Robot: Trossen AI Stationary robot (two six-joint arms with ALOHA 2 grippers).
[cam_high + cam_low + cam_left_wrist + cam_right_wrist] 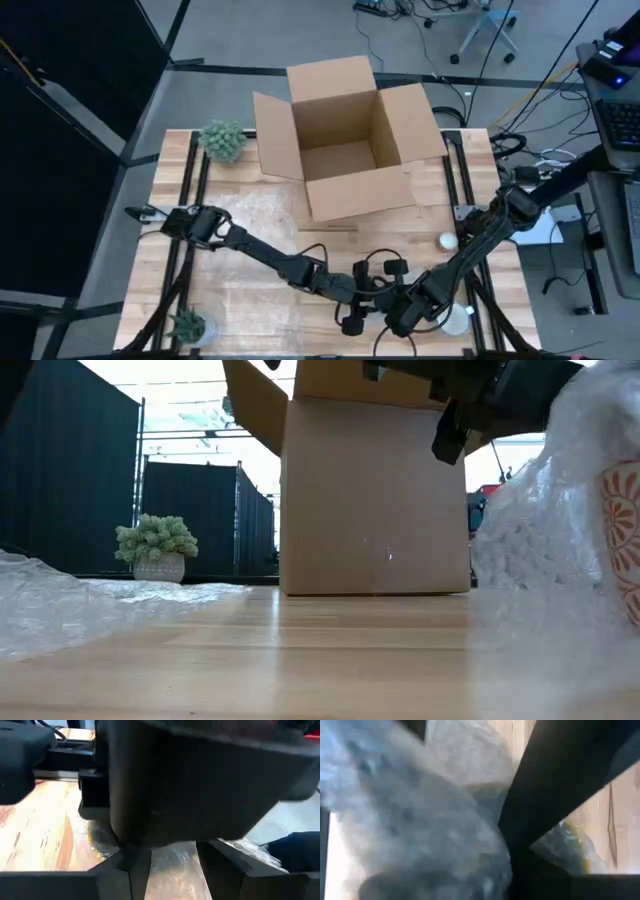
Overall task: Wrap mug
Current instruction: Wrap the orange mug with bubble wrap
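At the near edge of the light wooden table (250,300), the left gripper (352,318) and the right gripper (405,318) are seen close together in the high view, both lowered over clear bubble wrap (540,540). In the low view, the mug (622,530), white with an orange pattern, is seen at the right edge of the picture, largely covered by that wrap, which rises around it in a crumpled mound. Whether either gripper's fingers are spread or pressed together cannot be told, since the wrist views are filled with dark housing and blurred film. A second stretch of wrap lies flat on the table's left part in the low view. A small round white object (448,240) is set just beside the right arm, and a small green plant (188,324) stands at the near left corner. Farther back, an open cardboard box (345,140) is placed at the table's far middle, its flaps turned outward, and it blocks much of the room in the low view. A potted plant (222,140) in a pale pot stands left of the box. Beyond the table, black curtain panels (190,515) are seen at the left, and cables and a wheeled chair base (488,35) lie on the grey floor.
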